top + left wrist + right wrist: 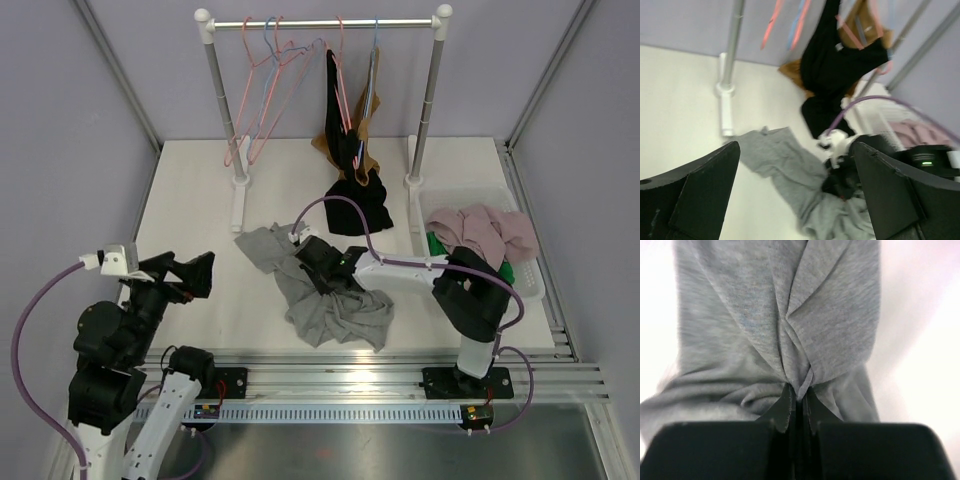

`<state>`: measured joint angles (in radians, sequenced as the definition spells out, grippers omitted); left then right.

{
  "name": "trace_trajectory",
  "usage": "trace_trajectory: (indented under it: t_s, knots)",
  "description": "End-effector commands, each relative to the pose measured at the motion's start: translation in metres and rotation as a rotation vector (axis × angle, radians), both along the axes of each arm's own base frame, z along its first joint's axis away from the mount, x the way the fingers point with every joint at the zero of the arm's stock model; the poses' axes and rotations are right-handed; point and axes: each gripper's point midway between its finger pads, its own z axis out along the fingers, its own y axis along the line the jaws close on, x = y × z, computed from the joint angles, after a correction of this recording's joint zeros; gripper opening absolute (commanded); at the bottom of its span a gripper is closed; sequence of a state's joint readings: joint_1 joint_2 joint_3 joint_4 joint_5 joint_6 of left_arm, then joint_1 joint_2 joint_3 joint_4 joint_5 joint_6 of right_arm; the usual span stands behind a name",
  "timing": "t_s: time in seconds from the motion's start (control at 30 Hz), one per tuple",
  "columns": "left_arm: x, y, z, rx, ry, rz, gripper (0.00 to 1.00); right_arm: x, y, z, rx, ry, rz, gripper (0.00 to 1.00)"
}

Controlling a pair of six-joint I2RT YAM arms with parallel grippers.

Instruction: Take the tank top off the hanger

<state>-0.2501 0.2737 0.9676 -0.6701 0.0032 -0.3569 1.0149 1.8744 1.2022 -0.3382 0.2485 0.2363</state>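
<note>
The left gripper (795, 146) was spread wide, its two black fingers (705, 192) filling the bottom corners of the frame. Between them the grey tank top (782, 162) lay rumpled on the white counter (675, 110) — the right gripper (839, 182) sat dark against its far side, a purple cable (865, 102) arching up behind it. Further back a black garment (837, 65) hung on a pink hanger (850, 32) in front of a brown garment (792, 72), with the rack post (732, 40) standing to their left.

Top view high, looking down, left wrist oblique, distant, right wrist close, all sharing grey garment (340, 318)
</note>
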Motion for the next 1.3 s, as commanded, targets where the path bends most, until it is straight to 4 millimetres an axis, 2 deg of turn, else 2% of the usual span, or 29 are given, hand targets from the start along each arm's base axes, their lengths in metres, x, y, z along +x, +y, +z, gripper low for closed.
trace_trajectory:
  t_s: [0.0, 0.03, 0.07, 0.13, 0.17, 0.23, 0.27, 0.33, 0.37, 0.43, 0.47, 0.53, 0.57, 0.63, 0.67, 0.77, 0.83, 0.87, 0.9, 0.97, 1.0, 1.03, 1.07, 1.1, 1.13, 1.17, 1.2, 1.23, 1.27]
  knots:
    - [0.004, 0.031, -0.026, 0.061, 0.009, 0.166, 0.99, 0.0, -0.007, 0.082, 0.118, -0.118, -0.044, 0.0]
    - [0.01, 0.032, -0.042, 0.069, 0.034, 0.178, 0.99, 0.0, -0.012, 0.096, 0.138, -0.134, -0.075, 0.0]
    - [0.01, 0.034, -0.046, 0.069, 0.033, 0.19, 0.99, 0.002, -0.021, 0.124, 0.178, -0.184, -0.107, 0.0]
    - [0.012, 0.039, -0.057, 0.053, 0.038, 0.223, 0.99, -0.001, -0.038, 0.146, 0.188, -0.208, -0.154, 0.0]
    - [0.01, 0.04, -0.055, 0.051, 0.032, 0.224, 0.99, 0.0, -0.048, 0.174, 0.225, -0.253, -0.183, 0.0]
    - [0.009, 0.039, -0.054, 0.045, 0.021, 0.22, 0.99, -0.006, -0.068, 0.192, 0.214, -0.268, -0.221, 0.0]
    - [0.009, 0.038, -0.054, 0.045, 0.016, 0.214, 0.99, -0.005, -0.08, 0.221, 0.251, -0.317, -0.253, 0.0]
    - [0.009, 0.035, -0.057, 0.057, 0.026, 0.194, 0.99, -0.011, -0.102, 0.239, 0.232, -0.339, -0.293, 0.0]
    - [0.009, 0.035, -0.058, 0.058, 0.03, 0.192, 0.99, -0.01, -0.117, 0.267, 0.27, -0.392, -0.336, 0.0]
    - [0.008, 0.036, -0.058, 0.056, 0.028, 0.201, 0.99, -0.014, -0.142, 0.288, 0.26, -0.425, -0.392, 0.0]
    - [0.007, 0.037, -0.057, 0.054, 0.022, 0.203, 0.99, -0.014, -0.156, 0.315, 0.301, -0.471, -0.432, 0.0]
    - [0.006, 0.036, -0.057, 0.05, 0.015, 0.199, 0.99, -0.013, -0.185, 0.33, 0.262, -0.5, -0.497, 0.0]
    - [0.005, 0.037, -0.056, 0.048, 0.009, 0.199, 0.99, -0.011, -0.201, 0.352, 0.281, -0.536, -0.546, 0.0]
    - [0.004, 0.038, -0.056, 0.044, 0.005, 0.205, 0.99, -0.009, -0.223, 0.359, 0.228, -0.542, -0.576, 0.0]
    - [0.003, 0.038, -0.056, 0.043, 0.002, 0.204, 0.99, 0.001, -0.243, 0.368, 0.211, -0.56, -0.648, 0.0]
    - [0.004, 0.038, -0.057, 0.043, 0.005, 0.205, 0.99, 0.019, -0.281, 0.374, 0.151, -0.57, -0.752, 0.0]
    - [0.005, 0.038, -0.057, 0.044, 0.008, 0.208, 0.99, 0.032, -0.296, 0.375, 0.134, -0.57, -0.787, 0.0]
    - [0.005, 0.038, -0.057, 0.044, 0.01, 0.206, 0.99, 0.043, -0.294, 0.368, 0.145, -0.536, -0.779, 0.0]
    - [0.006, 0.037, -0.059, 0.047, 0.017, 0.203, 0.99, 0.055, -0.316, 0.367, 0.152, -0.538, -0.848, 0.0]
    - [0.007, 0.035, -0.059, 0.051, 0.019, 0.191, 0.99, 0.081, -0.32, 0.352, 0.174, -0.484, -0.848, 0.0]
    - [0.008, 0.033, -0.059, 0.054, 0.023, 0.185, 0.99, 0.09, -0.34, 0.345, 0.164, -0.474, -0.905, 0.0]
    - [0.009, 0.032, -0.061, 0.057, 0.027, 0.178, 0.99, 0.099, -0.35, 0.334, 0.167, -0.449, -0.93, 0.0]
    - [0.01, 0.031, -0.062, 0.061, 0.034, 0.174, 0.99, 0.113, -0.352, 0.304, 0.162, -0.366, -0.934, 0.0]
    - [0.01, 0.03, -0.062, 0.063, 0.035, 0.167, 0.99, 0.124, -0.37, 0.29, 0.169, -0.346, -1.001, 0.0]
    - [0.011, 0.029, -0.062, 0.066, 0.037, 0.164, 0.99, 0.132, -0.374, 0.248, 0.131, -0.251, -1.022, 0.0]
    - [0.011, 0.029, -0.062, 0.066, 0.037, 0.163, 0.99, 0.14, -0.371, 0.23, 0.151, -0.213, -1.022, 0.01]
    - [0.011, 0.029, -0.061, 0.065, 0.036, 0.163, 0.99, 0.141, -0.383, 0.208, 0.135, -0.169, -1.074, 0.02]
    - [0.011, 0.029, -0.062, 0.066, 0.039, 0.164, 0.99, 0.139, -0.388, 0.164, 0.105, -0.073, -1.121, 0.03]
    - [0.011, 0.03, -0.062, 0.064, 0.036, 0.167, 0.99, 0.145, -0.388, 0.145, 0.121, -0.051, -1.134, 0.05]
